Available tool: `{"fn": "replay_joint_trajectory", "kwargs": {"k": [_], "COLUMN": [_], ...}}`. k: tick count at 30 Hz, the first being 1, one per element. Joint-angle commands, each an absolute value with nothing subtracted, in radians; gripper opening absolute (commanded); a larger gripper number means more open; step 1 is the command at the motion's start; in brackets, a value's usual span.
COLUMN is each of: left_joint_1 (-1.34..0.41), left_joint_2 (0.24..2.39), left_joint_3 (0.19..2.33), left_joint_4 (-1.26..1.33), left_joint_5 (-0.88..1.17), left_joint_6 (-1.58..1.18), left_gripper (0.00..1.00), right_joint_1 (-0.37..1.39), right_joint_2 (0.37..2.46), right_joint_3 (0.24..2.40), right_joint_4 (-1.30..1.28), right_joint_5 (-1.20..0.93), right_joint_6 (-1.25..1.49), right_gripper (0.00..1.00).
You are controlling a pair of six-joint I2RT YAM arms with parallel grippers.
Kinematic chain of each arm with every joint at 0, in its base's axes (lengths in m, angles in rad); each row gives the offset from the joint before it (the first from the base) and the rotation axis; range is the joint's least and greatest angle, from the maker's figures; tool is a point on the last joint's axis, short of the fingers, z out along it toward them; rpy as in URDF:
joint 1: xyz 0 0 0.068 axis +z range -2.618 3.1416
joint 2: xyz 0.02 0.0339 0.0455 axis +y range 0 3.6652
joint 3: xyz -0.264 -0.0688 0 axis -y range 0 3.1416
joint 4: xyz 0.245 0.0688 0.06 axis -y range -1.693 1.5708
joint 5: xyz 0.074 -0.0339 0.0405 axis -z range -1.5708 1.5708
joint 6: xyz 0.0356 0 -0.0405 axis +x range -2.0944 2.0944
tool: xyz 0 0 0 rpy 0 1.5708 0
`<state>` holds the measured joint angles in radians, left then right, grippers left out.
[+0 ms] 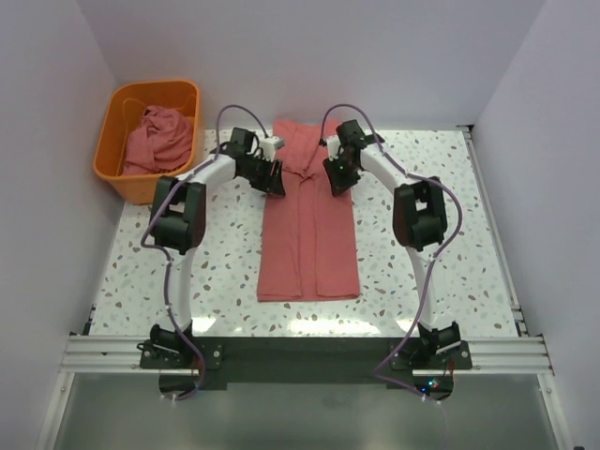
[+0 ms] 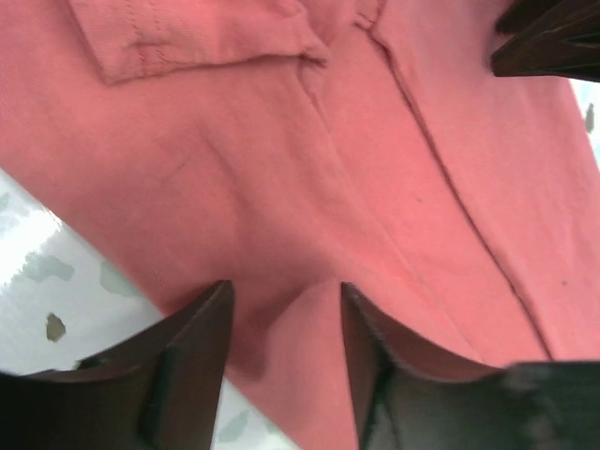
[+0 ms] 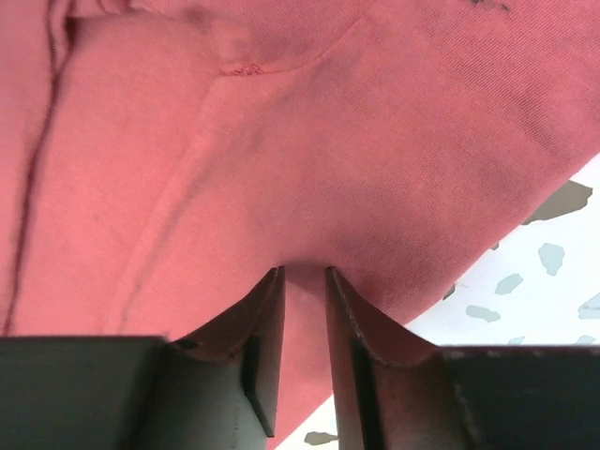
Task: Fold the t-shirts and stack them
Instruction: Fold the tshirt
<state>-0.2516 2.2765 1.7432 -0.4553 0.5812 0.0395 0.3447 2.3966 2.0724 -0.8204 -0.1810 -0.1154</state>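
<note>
Top external view, left gripper (image 1: 276, 180) and right gripper (image 1: 337, 180) both opening at long folded t-shirt (image 1: 307, 244)

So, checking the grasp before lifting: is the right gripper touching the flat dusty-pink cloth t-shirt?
Touching. The right wrist view shows the right gripper slightly open on the flat dusty-pink cloth t-shirt.

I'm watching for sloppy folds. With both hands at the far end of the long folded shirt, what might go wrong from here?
1. The right hand is opening at the dusty red-pink cloth t-shirt with its fingers nearly together, while the left hand has its fingers wider apart. One corner might slip and skew the fold.
2. The tucked-in sleeve flap near the left hand looks loose and might fall open when lifted.
</note>
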Motion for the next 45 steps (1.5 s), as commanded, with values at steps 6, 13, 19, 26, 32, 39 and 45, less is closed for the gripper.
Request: {"fn": "replay_joint_trajectory", "kwargs": {"k": [6,13,19,26,32,39,45], "left_joint_1": [-0.241,-0.241,-0.244,-0.273,-0.339,-0.479,-0.523], "left_joint_2": [1.886,1.45,1.202,1.003,0.896,0.939,1.049], "left_joint_3": [1.622,1.395,1.204,0.874,0.586,0.426,0.428], "left_joint_4": [-0.322,-0.237,-0.341,-0.704,-0.81,-0.602,-0.494], "left_joint_5": [0.661,0.68,0.732,0.833,0.839,0.695,0.658], "left_joint_6": [0.201,0.393,0.629,1.09,1.425,1.404,1.358], "left_gripper": [0.75,1.0,1.0,0.95,0.87,0.77,0.69], "right_joint_1": [0.339,0.339,0.341,0.46,0.594,0.699,0.732], "right_joint_2": [2.08,1.761,1.484,1.254,1.071,1.121,1.18], "right_joint_3": [2.122,1.967,1.703,1.283,0.893,0.715,0.649], "right_joint_4": [-0.836,-0.802,-0.814,-0.962,-0.881,-0.723,-0.632], "right_joint_5": [-0.294,-0.363,-0.53,-0.459,-0.396,-0.356,-0.33], "right_joint_6": [-0.185,-0.279,-0.448,-0.768,-0.983,-1.043,-1.092], "right_gripper": [0.57,0.85,0.99,0.93,0.78,0.65,0.6]}}
